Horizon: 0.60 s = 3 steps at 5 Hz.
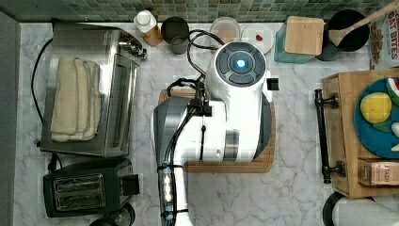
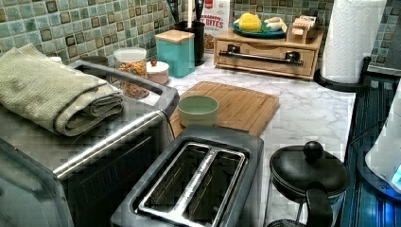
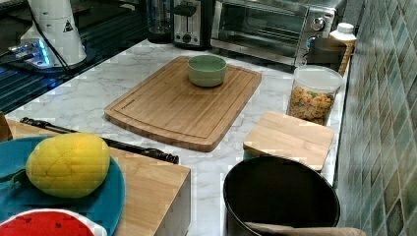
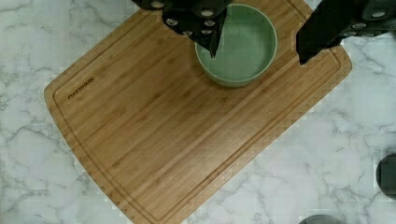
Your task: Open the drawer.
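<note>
Top view: the white arm point(image 1: 230, 108) hangs over the cutting board point(image 1: 263, 162) mid-counter, while the drawer point(image 1: 339, 136) sits at the top view's right edge, its black bar handle point(image 1: 323, 136) facing the arm, well apart from it.

Left view: the drawer point(image 2: 265, 56) looks pushed in, though the angle makes that hard to confirm; a blue plate point(image 2: 259, 32) rests on the cabinet top.

Right view: a green bowl point(image 3: 207, 70) stands on the board, the handle point(image 3: 98, 140) in the foreground.

Wrist view: the gripper point(image 4: 257, 44) hovers above the bowl point(image 4: 238, 46), fingers point(image 4: 212, 39) part open, holding nothing.
</note>
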{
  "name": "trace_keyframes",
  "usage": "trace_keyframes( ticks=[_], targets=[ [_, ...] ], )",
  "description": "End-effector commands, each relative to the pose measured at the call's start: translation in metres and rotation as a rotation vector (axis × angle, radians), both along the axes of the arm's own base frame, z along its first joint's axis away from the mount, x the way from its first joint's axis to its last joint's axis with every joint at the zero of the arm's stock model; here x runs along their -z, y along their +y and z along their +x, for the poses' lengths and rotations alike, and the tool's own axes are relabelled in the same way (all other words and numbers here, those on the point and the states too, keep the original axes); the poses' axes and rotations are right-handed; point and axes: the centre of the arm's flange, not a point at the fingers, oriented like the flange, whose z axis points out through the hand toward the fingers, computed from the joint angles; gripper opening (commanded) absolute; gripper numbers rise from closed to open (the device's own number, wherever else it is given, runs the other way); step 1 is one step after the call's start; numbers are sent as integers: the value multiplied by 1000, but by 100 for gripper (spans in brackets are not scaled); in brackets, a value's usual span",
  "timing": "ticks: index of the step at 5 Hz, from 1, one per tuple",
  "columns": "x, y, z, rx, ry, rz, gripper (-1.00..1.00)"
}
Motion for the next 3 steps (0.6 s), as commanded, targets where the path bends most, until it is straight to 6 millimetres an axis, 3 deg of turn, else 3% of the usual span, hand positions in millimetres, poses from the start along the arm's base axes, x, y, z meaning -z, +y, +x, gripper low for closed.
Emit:
trace_keyframes(
  ticks=[1, 2, 3],
  targets=[
    [0, 0, 0, 0, 1, 2, 100],
    [3, -3, -6, -107, 23, -17, 100],
    [5, -15, -25, -293, 32, 17, 100]
  ],
)
